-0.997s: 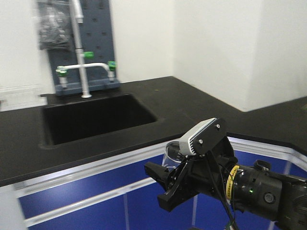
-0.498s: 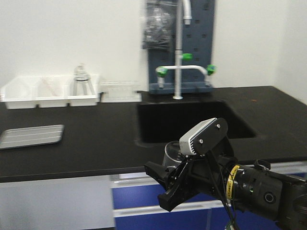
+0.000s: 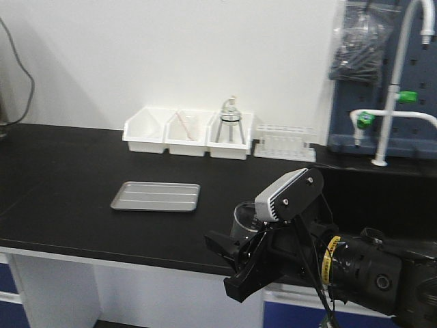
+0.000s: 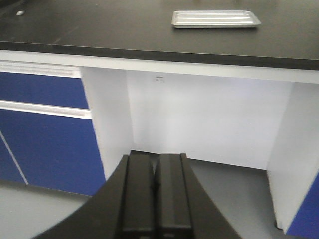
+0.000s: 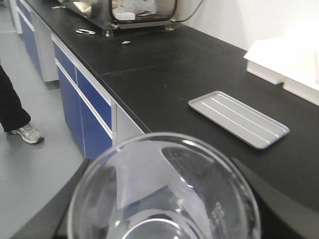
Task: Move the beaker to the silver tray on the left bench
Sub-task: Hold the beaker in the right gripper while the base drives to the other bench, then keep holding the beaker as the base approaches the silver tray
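A: Glass beaker (image 5: 164, 199), held where?
B: Clamped upright in the right gripper (image 3: 233, 263), by the near edge of the left bench (image 3: 61, 184).
A: And silver tray (image 3: 156, 197)?
B: Flat on that worktop, farther left, well apart.
A: And left gripper (image 4: 155, 174)?
B: Pressed shut, gripping nothing, low before the cabinets (image 4: 45, 89).

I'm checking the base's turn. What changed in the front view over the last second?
The view swung left: the tap slid to the right edge, while the silver tray and white bins came into sight on the left bench. The right pincer stayed shut on the beaker, same pose.
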You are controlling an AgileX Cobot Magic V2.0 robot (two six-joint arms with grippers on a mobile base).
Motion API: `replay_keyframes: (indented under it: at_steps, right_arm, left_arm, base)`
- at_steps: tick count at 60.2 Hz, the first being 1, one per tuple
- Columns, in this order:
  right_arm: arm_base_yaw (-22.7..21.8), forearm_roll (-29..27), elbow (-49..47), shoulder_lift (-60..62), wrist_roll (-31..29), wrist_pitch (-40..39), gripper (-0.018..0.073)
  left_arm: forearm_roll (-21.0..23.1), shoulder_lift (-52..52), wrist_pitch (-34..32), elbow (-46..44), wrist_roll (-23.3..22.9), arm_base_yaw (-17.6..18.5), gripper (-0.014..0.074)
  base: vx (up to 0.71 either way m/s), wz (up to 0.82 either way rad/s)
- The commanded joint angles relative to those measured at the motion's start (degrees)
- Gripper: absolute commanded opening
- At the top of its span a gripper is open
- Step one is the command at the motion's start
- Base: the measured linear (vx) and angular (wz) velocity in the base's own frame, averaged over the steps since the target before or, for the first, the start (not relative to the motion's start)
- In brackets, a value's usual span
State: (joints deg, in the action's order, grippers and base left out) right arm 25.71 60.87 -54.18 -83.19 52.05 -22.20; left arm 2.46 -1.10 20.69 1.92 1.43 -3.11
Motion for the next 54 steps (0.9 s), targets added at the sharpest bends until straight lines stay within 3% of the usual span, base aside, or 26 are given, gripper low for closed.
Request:
replay_keyframes:
  at_steps: [1,54]
  right_arm:
    - [-0.1,-1.2,-1.9,2.1,-0.2,-2.6,-0.0011]
    - [-0.1,-1.2,-1.9,2.1,-0.2,-2.6,-0.0011]
  left_arm:
    - [0.5,-0.3,-4.5,1.1,0.0,0.0,0.0001]
    - [0.5,-0.3,-4.5,1.1,0.0,0.0,0.0001]
  base:
    - [0.22,0.37]
    - [0.28,0.21]
